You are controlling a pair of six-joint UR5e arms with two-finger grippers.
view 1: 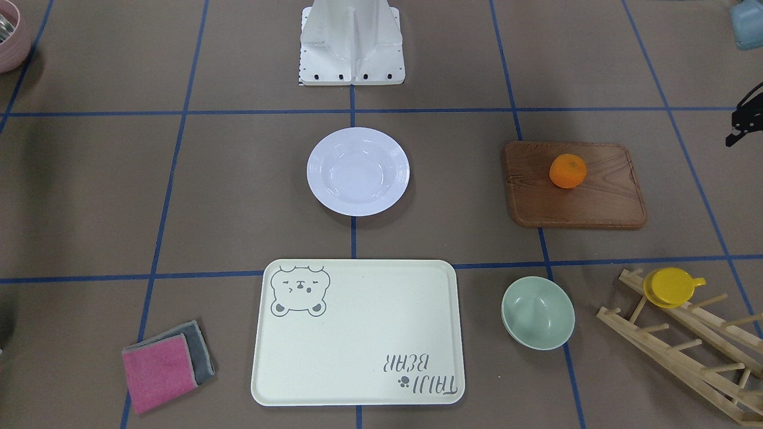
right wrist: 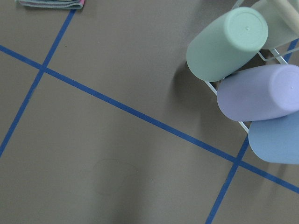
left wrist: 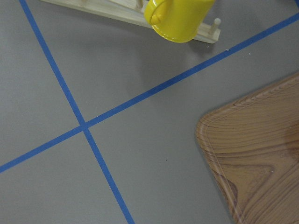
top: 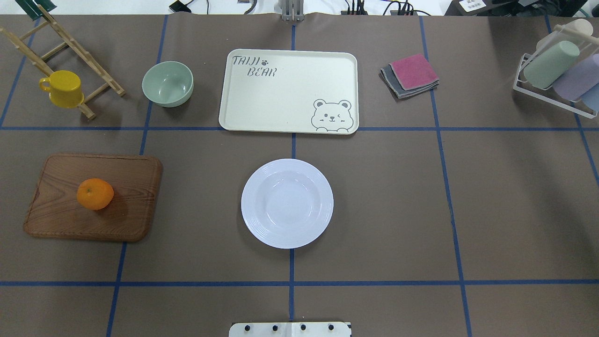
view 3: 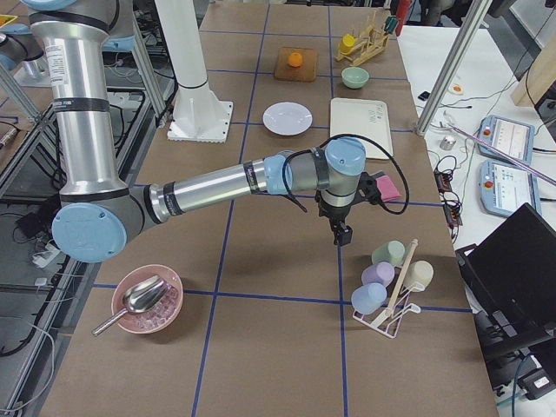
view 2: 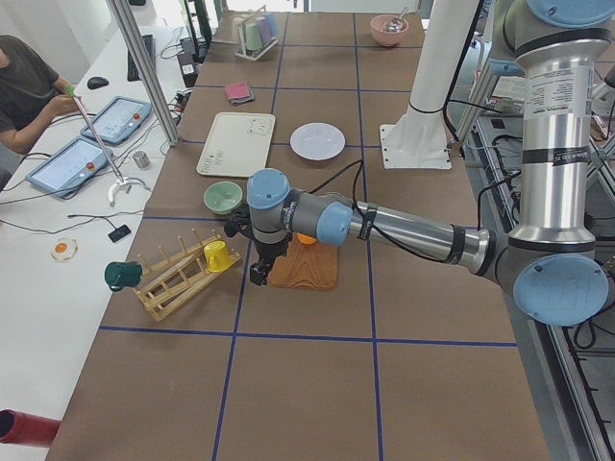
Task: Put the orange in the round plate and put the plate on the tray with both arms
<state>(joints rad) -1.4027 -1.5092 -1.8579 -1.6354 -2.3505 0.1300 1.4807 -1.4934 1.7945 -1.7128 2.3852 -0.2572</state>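
Note:
The orange (top: 95,194) lies on a brown wooden board (top: 93,196) at the table's left; it also shows in the front view (view 1: 567,171). The white round plate (top: 287,203) sits at the centre, with nothing in it. Beyond it lies the cream tray (top: 262,103) with the bear drawing, nothing on it. My left gripper (view 2: 258,275) hangs over the table beside the board's outer edge, only a black part of it at the front view's edge (view 1: 741,124); it is open. My right gripper (view 3: 341,234) hangs near the cup rack, open.
A pale-green bowl (top: 168,84) stands left of the tray. A yellow cup (top: 63,88) hangs on a wooden rack (top: 70,47) at the far left. Folded cloths (top: 410,75) lie right of the tray. A white wire rack with pastel cups (top: 559,70) stands far right.

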